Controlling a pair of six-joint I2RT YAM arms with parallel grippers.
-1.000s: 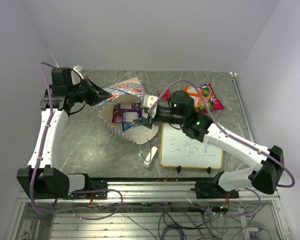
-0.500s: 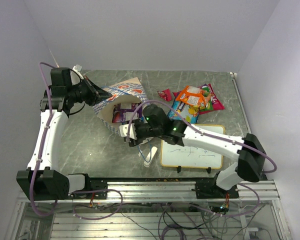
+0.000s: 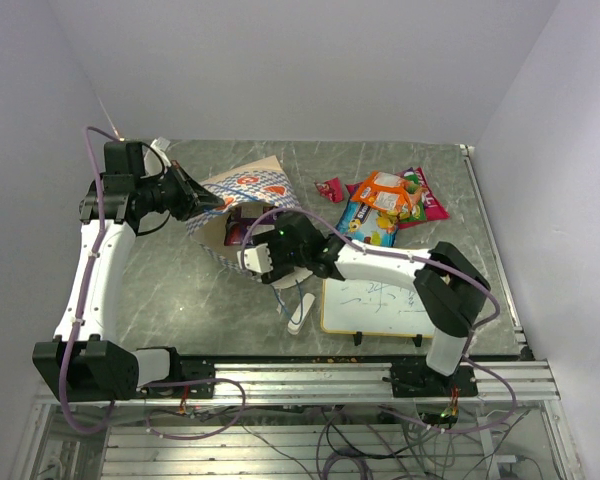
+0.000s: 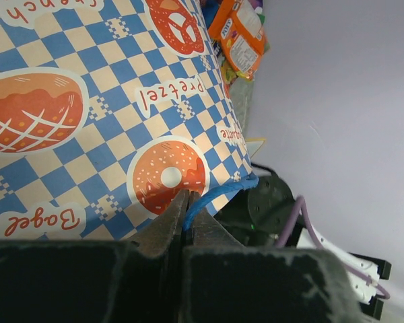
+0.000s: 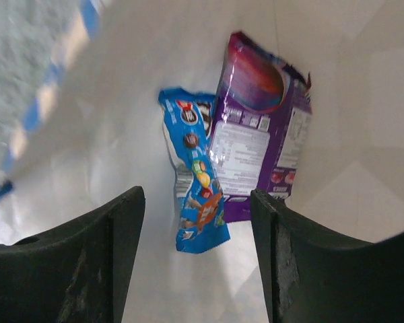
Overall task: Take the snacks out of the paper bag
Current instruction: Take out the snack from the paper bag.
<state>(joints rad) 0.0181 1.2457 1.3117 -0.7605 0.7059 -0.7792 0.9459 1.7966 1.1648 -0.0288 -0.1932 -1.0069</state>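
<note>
— Changed anything in the last second?
— Brought the right gripper [image 5: 196, 202] from above the bag [image 3: 245, 190] down to its mouth, and spread the fingers wider on the way. Held the bag steady with the left gripper [image 4: 186, 202] as well.
— Meant what for the task?
— Looked like the start of another fetch. Counted several snacks [image 3: 385, 200] already out, heaped on the table [image 3: 180, 290] well to the right of the bag. Judged the job well along but not finished.
— Held anything in the right?
— Nothing. Stood well open and empty, pointing into the bag.
— And the left?
— Pinched fully shut on the blue cord [image 4: 219, 192] at the bag's rim, holding the mouth up.
— Found what inside?
— Saw a blue packet [image 5: 192, 175] and a purple packet [image 5: 256, 134] lying side by side on the inner wall, overlapping at one edge. Lay straight ahead, framed between the two fingers but beyond their tips, untouched. Put the blue one nearest the middle of the gap, so judged it the likelier pick.
</note>
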